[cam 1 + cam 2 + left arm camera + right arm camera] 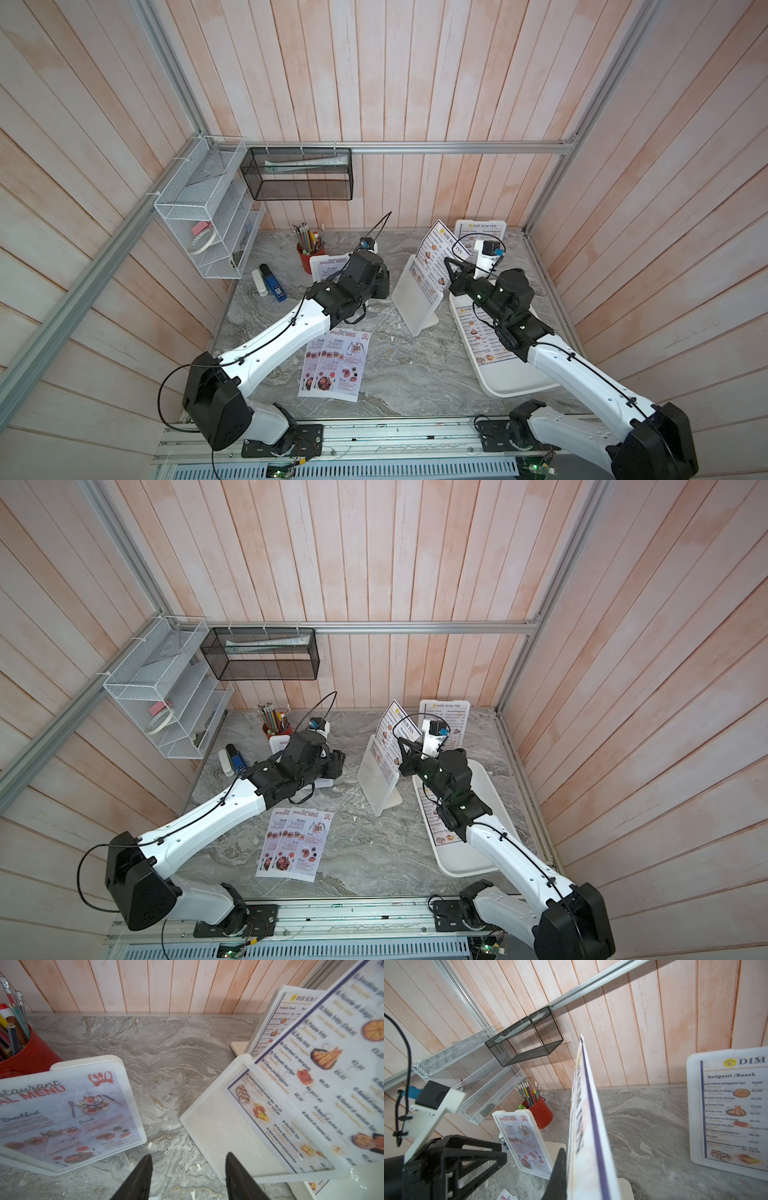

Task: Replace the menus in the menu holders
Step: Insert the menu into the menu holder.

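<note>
Three menu holders [413, 307] upright on the grey marbled surface [407, 374]: middle one with a Dim Sum menu [436, 245] half in, pinched in the closed right end effector [449, 268]; left holder [322, 266] and back holder [693, 1115] full. Two Special Menu sheets [336, 365] loose in front, one Dim Sum sheet [473, 334] on a white tray [515, 382]. Left end effector [188, 1157] partly open, empty. Pale plank walls [415, 83] all round

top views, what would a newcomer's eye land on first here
The Dim Sum Inn menu sticks up aslant, partly inside the middle holder at the middle of the table, pinched by the shut right gripper. Next come the two Special Menu sheets, lying overlapped near the table's front edge, and the open left gripper hovering beside that holder.
</note>
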Tool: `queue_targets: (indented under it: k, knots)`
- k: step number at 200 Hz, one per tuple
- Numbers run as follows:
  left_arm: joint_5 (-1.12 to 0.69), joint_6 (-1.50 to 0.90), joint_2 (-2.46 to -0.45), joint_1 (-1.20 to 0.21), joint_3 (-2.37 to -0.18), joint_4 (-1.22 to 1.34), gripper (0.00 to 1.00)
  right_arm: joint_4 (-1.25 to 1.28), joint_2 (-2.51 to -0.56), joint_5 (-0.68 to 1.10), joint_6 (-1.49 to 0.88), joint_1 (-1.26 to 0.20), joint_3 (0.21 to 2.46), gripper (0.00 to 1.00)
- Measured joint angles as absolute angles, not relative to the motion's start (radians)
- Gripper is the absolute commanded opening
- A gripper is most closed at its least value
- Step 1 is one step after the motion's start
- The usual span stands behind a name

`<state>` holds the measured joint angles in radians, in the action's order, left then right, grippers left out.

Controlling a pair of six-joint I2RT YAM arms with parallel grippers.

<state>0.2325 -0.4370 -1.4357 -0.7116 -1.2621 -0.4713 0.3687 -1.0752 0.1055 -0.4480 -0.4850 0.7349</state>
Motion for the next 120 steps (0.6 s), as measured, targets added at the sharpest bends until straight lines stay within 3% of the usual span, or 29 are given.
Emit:
queue_targets:
  k: [61,120]
  knots:
    - [0.228,-0.437,-1.436,-0.712,-1.262,-0.471,0.58,0.340,-1.074,0.101,-0.444,-0.540,0.702,0.13]
    - [0.213,-0.431,-1.436,-0.714,-1.262,-0.469,0.59,0.287,-1.052,0.096,-0.450,-0.556,0.670,0.26]
